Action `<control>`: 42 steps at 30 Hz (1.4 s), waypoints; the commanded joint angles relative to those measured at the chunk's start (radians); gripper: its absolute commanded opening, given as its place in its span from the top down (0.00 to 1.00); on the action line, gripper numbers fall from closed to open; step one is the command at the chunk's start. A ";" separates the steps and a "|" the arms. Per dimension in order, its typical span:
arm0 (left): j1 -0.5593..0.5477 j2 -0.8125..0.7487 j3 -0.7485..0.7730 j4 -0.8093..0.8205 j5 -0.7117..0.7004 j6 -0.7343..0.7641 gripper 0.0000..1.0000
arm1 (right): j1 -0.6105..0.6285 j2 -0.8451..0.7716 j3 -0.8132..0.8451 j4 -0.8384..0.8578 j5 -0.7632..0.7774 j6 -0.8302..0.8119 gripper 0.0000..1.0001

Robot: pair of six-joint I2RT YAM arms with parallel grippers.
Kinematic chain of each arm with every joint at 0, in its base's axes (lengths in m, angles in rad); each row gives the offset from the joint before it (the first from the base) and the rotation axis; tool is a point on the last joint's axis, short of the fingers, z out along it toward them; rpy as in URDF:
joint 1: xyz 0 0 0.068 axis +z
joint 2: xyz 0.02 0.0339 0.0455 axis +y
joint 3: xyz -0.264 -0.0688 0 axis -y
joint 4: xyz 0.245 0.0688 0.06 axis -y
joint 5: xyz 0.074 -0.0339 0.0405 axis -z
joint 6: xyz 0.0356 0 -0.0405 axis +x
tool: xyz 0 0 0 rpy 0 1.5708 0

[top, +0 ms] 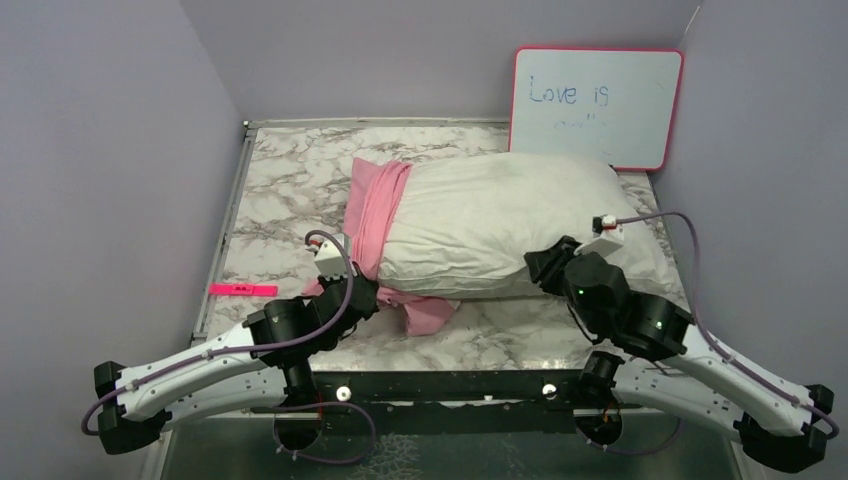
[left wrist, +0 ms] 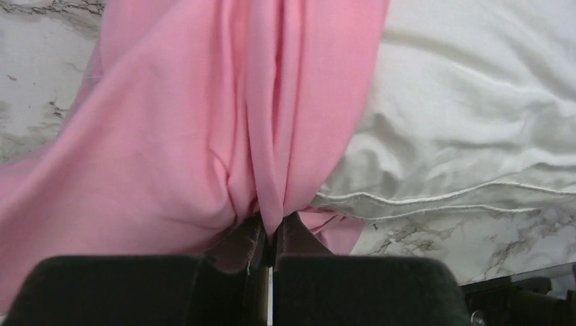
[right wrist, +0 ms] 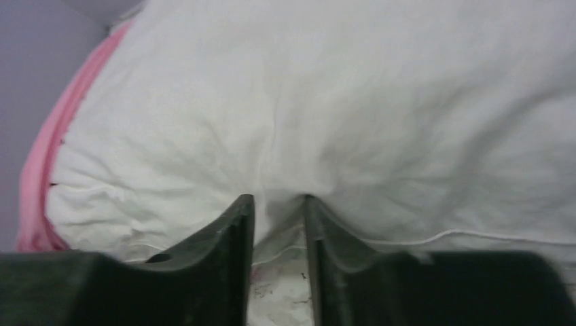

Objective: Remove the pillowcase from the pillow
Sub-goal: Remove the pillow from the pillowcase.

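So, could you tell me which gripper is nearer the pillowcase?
Left. The left gripper is shut on the pillowcase; the right gripper is opening by the pillow farther along.

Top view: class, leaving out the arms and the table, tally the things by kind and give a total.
pillow: 1
pillowcase: 1
whiteboard: 1
pink strip: 1
Total: 4

The pillow (top: 500, 220), plump, white and faintly wrinkled, lies lengthwise across the desk (top: 290, 190), nearly all of it bare. The pillowcase (top: 372, 215), matte pink, is bunched into a narrow folded band around the pillow's left end. Its near part trails onto the desk in a crumpled heap beside the pillow's front edge.
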 commanded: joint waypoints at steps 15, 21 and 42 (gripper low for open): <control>0.030 -0.035 -0.033 0.134 0.148 0.332 0.51 | -0.029 0.487 0.518 0.068 -0.245 -0.666 0.15; 0.030 -0.074 0.052 0.118 0.289 0.421 0.31 | -0.041 0.791 0.688 0.052 -0.138 -0.758 0.05; 0.570 0.322 0.360 0.131 0.379 0.710 0.02 | -0.105 0.626 -0.148 0.238 -0.607 -0.245 0.48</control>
